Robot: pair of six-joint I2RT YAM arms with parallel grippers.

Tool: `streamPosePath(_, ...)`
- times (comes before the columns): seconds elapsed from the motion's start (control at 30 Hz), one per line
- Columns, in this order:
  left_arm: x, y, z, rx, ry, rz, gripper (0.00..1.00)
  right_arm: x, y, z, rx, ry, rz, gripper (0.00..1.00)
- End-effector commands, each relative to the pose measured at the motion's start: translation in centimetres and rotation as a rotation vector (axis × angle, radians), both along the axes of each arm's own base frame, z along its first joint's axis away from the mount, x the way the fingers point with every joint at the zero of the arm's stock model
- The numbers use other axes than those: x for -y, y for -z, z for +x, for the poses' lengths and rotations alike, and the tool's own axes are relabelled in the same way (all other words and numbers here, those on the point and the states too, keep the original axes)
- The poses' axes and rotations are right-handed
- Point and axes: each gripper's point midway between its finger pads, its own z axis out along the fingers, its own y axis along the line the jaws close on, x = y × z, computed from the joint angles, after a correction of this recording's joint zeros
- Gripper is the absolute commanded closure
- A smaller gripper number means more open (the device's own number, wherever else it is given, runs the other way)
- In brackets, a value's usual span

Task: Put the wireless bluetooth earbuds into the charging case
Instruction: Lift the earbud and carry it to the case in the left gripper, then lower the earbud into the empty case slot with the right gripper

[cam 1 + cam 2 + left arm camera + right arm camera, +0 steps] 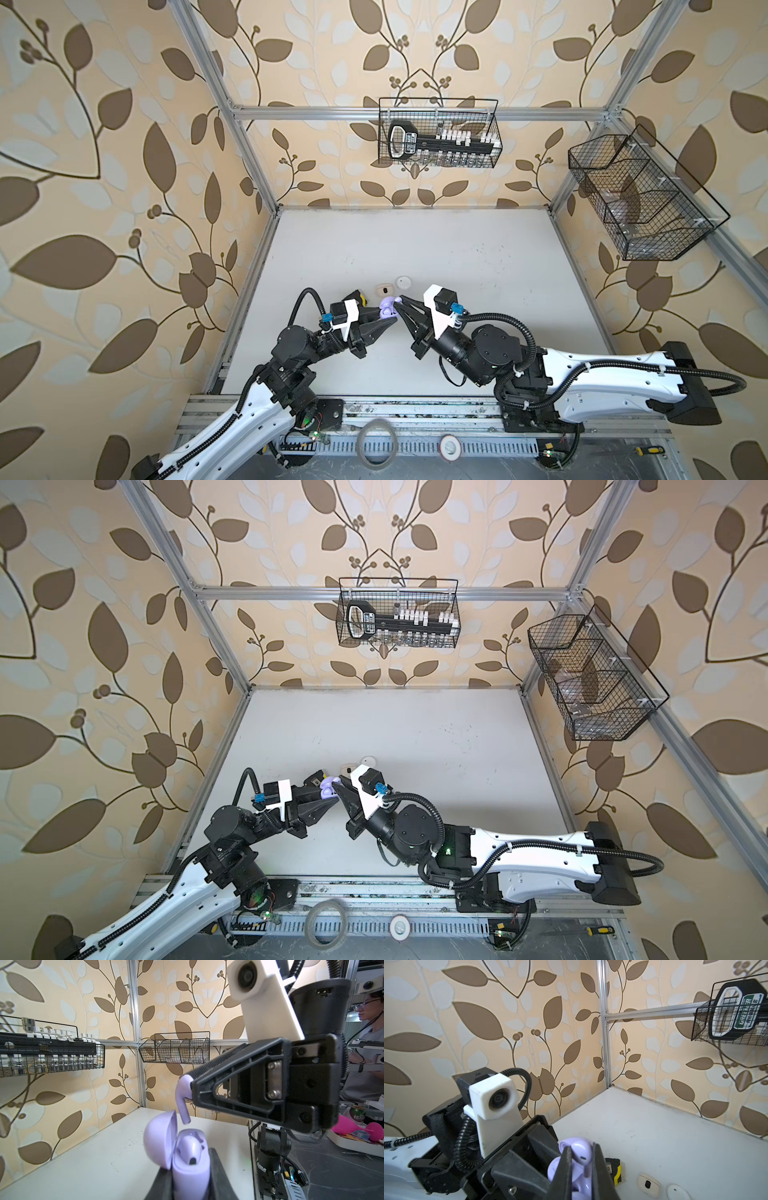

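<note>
The right gripper (581, 1153) is narrowed onto a small lavender stemmed plastic earbud (182, 1099). It pinches the bulb so the stem hangs down, just above the mouth of the lavender plastic charging case (191, 1169) and not touching it. The left gripper (386, 316) is clamped on that case's body and keeps it upright with the lid swung back. A second lavender earbud (190, 1147) already sits in one socket.

The step in hand looks like seating the last earbud of the lavender pair, with the approach made and the descent not yet begun. The next move calls for lining the stem up with the free socket and lowering it straight, letting go only once the bulb is home. The raised lid stands close beside the stem, so there is little room to drift. The rounded bulb could also twist in the pinch.

The free socket is hidden, behind the seated earbud in the left wrist view and behind the gripper in the right wrist view. The lavender case is lifted clear of the white tabletop.

Beyond lie a cream closed case (648, 1184) and a white round case (677, 1191), and their contents are unclear. A yellow-and-black object (614, 1169) is half covered. No loose earbuds show.
</note>
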Motion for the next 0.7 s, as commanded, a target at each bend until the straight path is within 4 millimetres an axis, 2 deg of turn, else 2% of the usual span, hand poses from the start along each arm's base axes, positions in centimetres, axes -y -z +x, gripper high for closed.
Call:
streamPosePath(0.0,-0.3,-1.3,-0.8,0.048,0.015,-0.039,1.00,-0.5,0.4,-0.3,-0.005,-0.025,0.013,0.99)
streamPosePath(0.13,-0.2,-1.1,-0.7,0.045,0.012,-0.032,1.00,-1.0,1.1,-0.5,-0.011,-0.039,-0.003,1.00)
streamPosePath(0.4,-0.5,-1.3,-0.8,0.053,0.005,-0.037,1.00,-0.3,2.0,-0.7,-0.021,-0.027,-0.013,1.00)
streamPosePath(0.67,-0.5,-1.1,-0.7,0.050,-0.002,-0.031,1.00,-0.8,2.2,-1.5,-0.030,-0.066,0.004,1.00)
